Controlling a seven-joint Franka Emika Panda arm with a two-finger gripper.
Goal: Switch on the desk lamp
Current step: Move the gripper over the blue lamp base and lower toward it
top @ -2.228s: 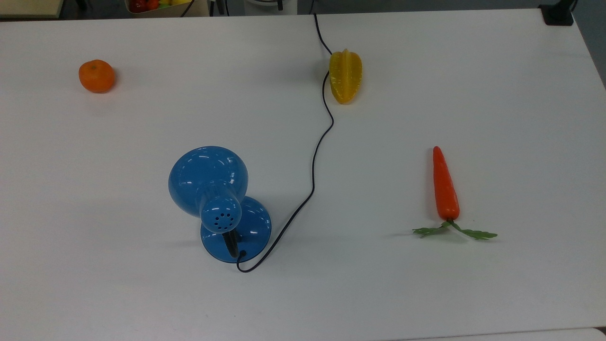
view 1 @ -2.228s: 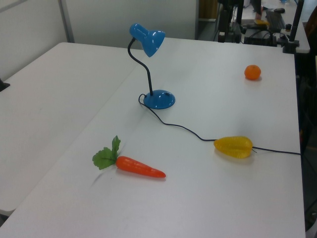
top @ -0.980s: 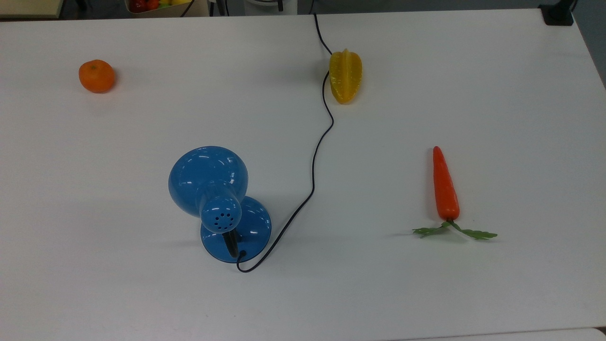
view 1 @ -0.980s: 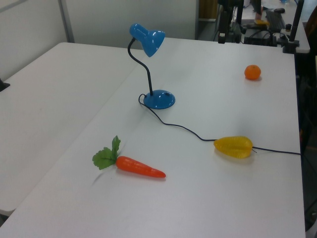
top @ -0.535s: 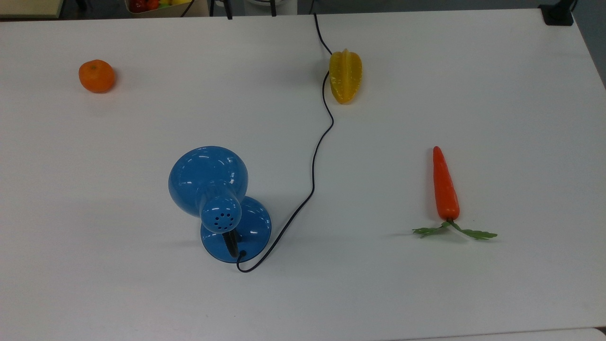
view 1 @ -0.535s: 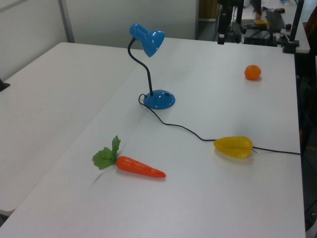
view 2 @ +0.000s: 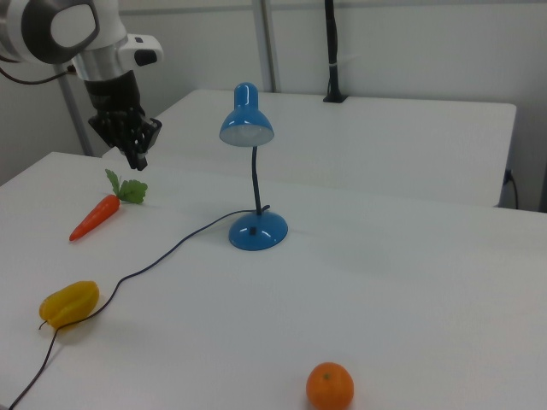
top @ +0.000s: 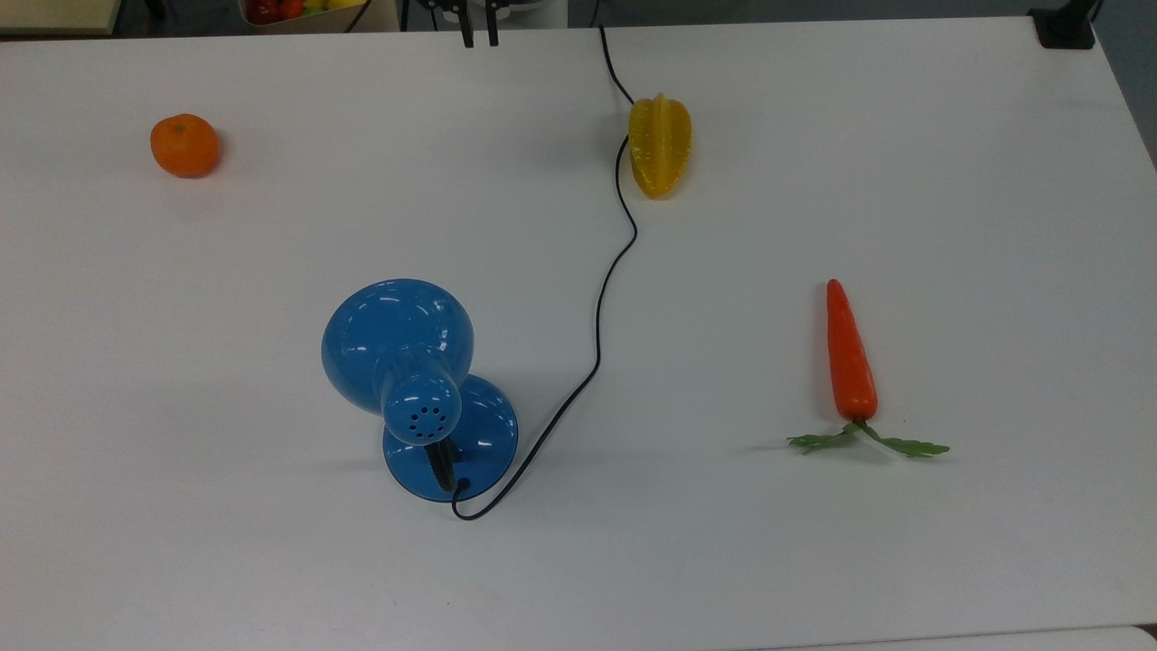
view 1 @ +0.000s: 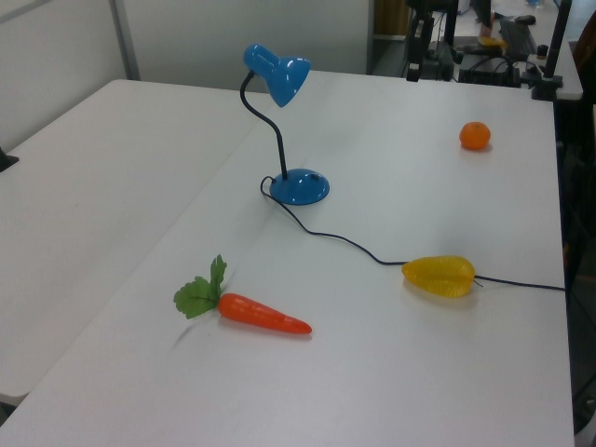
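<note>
Lamp is standing upright on the white table, in the near middle of the top view; shade is hanging off a curved black neck above the round base. Bulb is not glowing.

Cord is running from the base toward the far edge, passing against the yellow starfruit.

Gripper is showing at the top view's upper edge, well apart from the lamp. In the right view the gripper is hanging in the air at the right view's left, pointing down, above and behind the carrot. Fingers are sitting close together with a narrow gap, holding nothing.

Orange is lying at the top view's upper left; carrot at the top view's right.
</note>
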